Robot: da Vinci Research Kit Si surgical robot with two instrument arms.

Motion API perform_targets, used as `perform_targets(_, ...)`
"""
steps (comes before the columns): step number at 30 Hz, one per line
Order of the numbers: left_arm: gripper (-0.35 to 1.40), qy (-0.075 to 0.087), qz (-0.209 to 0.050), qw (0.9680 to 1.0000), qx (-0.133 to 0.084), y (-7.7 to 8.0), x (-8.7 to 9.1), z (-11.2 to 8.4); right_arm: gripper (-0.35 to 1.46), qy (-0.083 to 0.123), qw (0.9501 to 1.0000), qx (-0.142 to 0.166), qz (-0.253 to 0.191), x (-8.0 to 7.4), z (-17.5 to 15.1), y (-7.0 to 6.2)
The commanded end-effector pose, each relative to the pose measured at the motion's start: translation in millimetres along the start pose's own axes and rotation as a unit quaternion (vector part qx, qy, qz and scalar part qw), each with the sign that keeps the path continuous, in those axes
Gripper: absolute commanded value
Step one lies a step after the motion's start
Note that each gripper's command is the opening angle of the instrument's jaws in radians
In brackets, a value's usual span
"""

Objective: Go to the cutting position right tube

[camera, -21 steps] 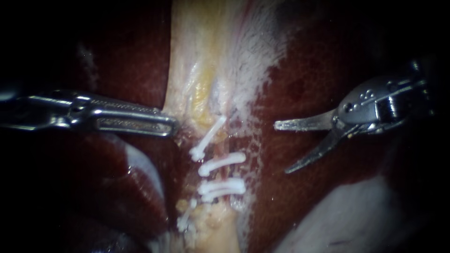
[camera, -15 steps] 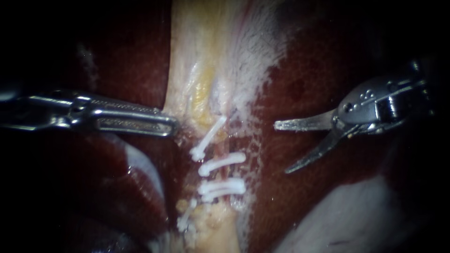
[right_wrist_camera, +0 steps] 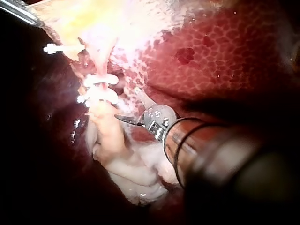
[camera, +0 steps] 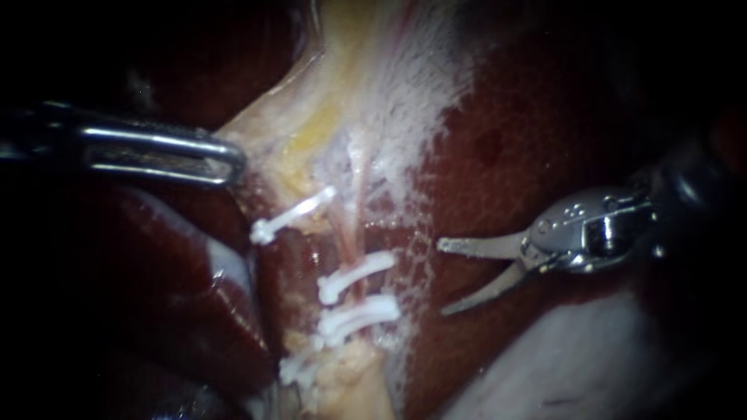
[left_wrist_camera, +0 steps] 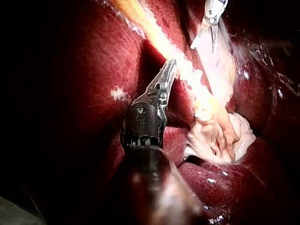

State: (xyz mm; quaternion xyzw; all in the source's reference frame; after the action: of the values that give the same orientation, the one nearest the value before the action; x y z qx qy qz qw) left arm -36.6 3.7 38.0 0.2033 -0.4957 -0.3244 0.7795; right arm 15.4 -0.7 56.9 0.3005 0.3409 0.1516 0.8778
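Beside white plastic clips (camera: pixel 358 274) on the thin pink tube (camera: pixel 354 225): silver right instrument (camera: pixel 442 278), jaws spread; silver left instrument (camera: pixel 233 159) pinching pale yellow tissue (camera: pixel 296 117).

— Where is the left instrument (camera: pixel 226 159)?
— It comes in from the left, jaws clamped on the edge of the band (camera: pixel 366 101), up and left of the clips (camera: pixel 369 309).
— And the clips?
— Stacked down the middle. The top clip (camera: pixel 292 215) lies off to the left. The second clip (camera: pixel 354 276) and third clip (camera: pixel 346 320) cross the tube (camera: pixel 354 233), one just below the other. The lowest clip (camera: pixel 299 365) sits beneath them, leftward.
— The right instrument (camera: pixel 443 278)?
— On the right, over the liver (camera: pixel 506 140), jaws apart. Its tips point at the second and third clips, near them but not touching.
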Motion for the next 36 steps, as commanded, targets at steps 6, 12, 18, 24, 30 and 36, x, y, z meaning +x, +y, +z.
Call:
perform_targets(6,-0.35,-0.002,0.002,1.0000,-0.004,-1.1,-0.3,0.0,1.05,-0.019,0.9987,0.046,0.012,0.5,1.0,-0.4)
perform_targets(12,-0.35,-0.002,0.002,1.0000,-0.004,-1.0,-0.1,0.1,0.71,-0.007,0.9966,0.082,0.010,1.2,1.6,-0.8)
perform_targets(18,-0.35,-0.002,0.002,1.0000,-0.005,-1.1,0.1,0.3,0.60,0.003,0.9963,0.086,0.003,2.0,2.5,-0.6)
perform_targets(24,-0.35,-0.003,0.003,1.0000,-0.007,-1.2,0.2,0.5,0.46,0.003,0.9964,0.084,0.006,2.2,3.3,0.1)
perform_targets(30,-0.35,-0.003,0.003,1.0000,-0.007,-1.2,0.2,0.6,0.26,0.002,0.9966,0.081,0.014,2.1,4.5,0.8)
perform_targets(36,-0.35,-0.003,0.003,1.0000,-0.009,-1.3,0.2,0.6,0.21,0.001,0.9965,0.082,0.018,2.8,5.6,0.6)
